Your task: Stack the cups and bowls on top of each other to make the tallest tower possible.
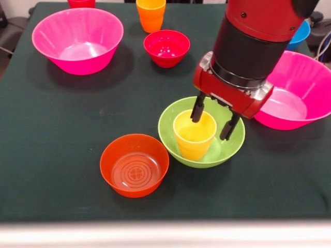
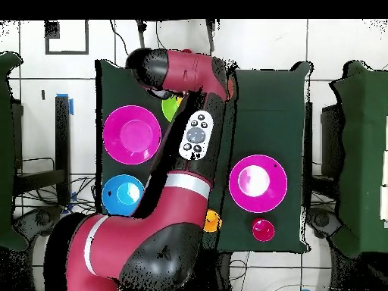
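Front view: fingers (image 1: 215, 121) released, straddling the right rim of the yellow cup (image 1: 195, 135) standing in the green bowl (image 1: 201, 132), mid-desk; you should centre before clenching.

Dark table (image 1: 62, 155) carries bowls (image 1: 77, 39) and orange cup (image 1: 151, 14).

We see dark green table (image 1: 62, 155), cloth-like surface, pale strip along near edge. From overhead: white tiled floor (image 2: 333, 45) around table, black cables (image 2: 45, 197) trailing at left, dark chairs (image 2: 9, 151) at both sides.
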Controlling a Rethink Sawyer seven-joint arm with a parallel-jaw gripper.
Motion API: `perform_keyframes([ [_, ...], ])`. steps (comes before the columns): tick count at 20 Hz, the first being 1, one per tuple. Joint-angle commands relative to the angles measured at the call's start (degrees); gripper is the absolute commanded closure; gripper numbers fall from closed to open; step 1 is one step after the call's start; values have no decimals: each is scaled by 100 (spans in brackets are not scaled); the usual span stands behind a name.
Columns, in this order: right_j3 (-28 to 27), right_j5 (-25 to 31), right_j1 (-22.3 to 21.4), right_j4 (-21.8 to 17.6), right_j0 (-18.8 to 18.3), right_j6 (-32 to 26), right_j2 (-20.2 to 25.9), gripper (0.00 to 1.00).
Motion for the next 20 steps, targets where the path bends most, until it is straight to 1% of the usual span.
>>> perform_keyframes([
  [1, 1266, -338, -502, -275, -258, -803, 979, 0],
  [2, 1433, -474, -597, -263, -313, -969, 1125, 0],
  [5, 1684, -574, -616, -187, -376, -781, 1306, 0],
  [7, 1784, -738, -552, -205, -399, -657, 1389, 0],
  [8, 1814, -828, -509, -211, -458, -685, 1476, 0],
  [10, 1755, -839, -427, -229, -542, -687, 1562, 0],
  [12, 1884, -942, -455, -284, -547, -630, 1592, 0],
  [17, 1808, -1063, -345, -378, -604, -564, 1658, 0],
  [20, 1797, -1122, -325, -433, -565, -484, 1655, 0],
])
